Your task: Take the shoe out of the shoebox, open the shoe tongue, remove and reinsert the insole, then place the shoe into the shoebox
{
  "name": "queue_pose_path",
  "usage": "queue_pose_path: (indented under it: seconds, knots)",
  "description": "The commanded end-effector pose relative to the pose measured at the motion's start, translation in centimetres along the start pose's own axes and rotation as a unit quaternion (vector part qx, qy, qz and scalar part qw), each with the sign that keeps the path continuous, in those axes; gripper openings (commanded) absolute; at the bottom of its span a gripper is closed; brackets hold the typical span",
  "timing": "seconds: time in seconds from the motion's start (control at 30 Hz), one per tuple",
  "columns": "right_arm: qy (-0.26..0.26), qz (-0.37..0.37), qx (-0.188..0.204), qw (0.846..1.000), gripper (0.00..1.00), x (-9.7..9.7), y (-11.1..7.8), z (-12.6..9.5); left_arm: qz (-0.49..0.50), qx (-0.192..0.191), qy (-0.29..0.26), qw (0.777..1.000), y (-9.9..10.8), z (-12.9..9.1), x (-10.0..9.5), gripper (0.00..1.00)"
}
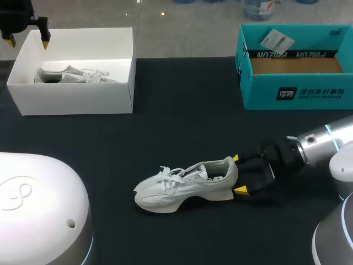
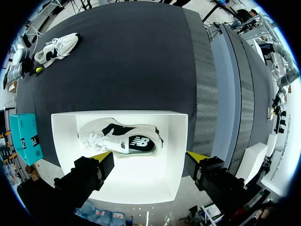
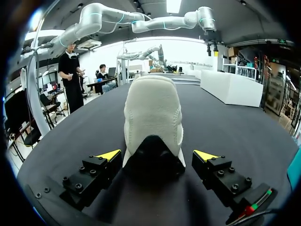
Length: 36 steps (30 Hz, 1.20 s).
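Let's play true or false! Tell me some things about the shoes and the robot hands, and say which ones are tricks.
1. A white shoe lies on the black table. True.
2. The white box is empty. False: a second shoe lies in it.
3. The right gripper is at the white shoe's toe. False: it is at the heel, open, one finger on each side.
4. The left gripper hangs open over the white box. True.
5. The teal box holds a shoe. False: no shoe shows in it.
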State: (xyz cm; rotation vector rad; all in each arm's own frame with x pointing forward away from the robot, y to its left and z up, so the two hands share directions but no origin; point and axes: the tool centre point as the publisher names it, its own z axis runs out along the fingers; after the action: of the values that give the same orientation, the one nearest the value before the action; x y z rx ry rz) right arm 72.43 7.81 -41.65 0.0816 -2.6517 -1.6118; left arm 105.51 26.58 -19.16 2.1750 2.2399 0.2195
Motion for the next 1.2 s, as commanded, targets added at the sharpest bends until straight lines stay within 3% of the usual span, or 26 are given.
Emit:
queue_pose_path:
  seconds: [0.03,0.57,0.6,0.63,0.67,0.77,0.8,0.87,0.9,1.2]
  knots:
    - [0.000,0.000,0.000,1.000,1.00,0.3,0.1,0.2,0.000,-0.001,0.001,1.000,-0.1,0.0,0.0,1.00]
    - [0.022,-0.009,-0.010,1.000,1.00,-0.8,0.5,2.0,0.000,-0.001,0.001,1.000,-0.1,0.0,0.0,1.00]
    - [0.022,-0.009,-0.011,1.000,0.96,-0.8,0.5,2.0,0.000,-0.001,0.001,1.000,-0.1,0.0,0.0,1.00]
    - [0.023,-0.010,-0.011,1.000,0.83,-0.9,0.5,2.1,0.000,-0.001,0.001,1.000,-0.1,0.0,0.0,1.00]
    - [0.023,-0.010,-0.011,1.000,0.54,-0.9,0.5,2.1,0.000,-0.001,0.001,1.000,-0.1,0.0,0.0,1.00]
    - [0.024,-0.010,-0.012,1.000,0.31,-0.9,0.5,2.2,0.000,-0.001,0.001,1.000,-0.1,0.0,0.0,1.00]
    - [0.024,-0.010,-0.012,1.000,0.17,-0.7,0.4,2.2,0.000,-0.001,0.001,1.000,-0.1,0.0,0.0,1.00]
    - [0.023,-0.008,-0.012,1.000,0.04,-0.5,0.4,2.2,0.000,-0.001,0.001,1.000,-0.1,0.0,0.0,1.00]
    - [0.022,-0.005,-0.013,1.000,0.00,-0.3,0.3,2.2,0.000,-0.001,0.001,1.000,-0.1,0.0,0.0,1.00]
    - [0.009,0.002,-0.016,1.000,0.00,0.9,0.5,2.1,0.000,-0.001,0.001,1.000,-0.1,0.0,0.0,1.00]
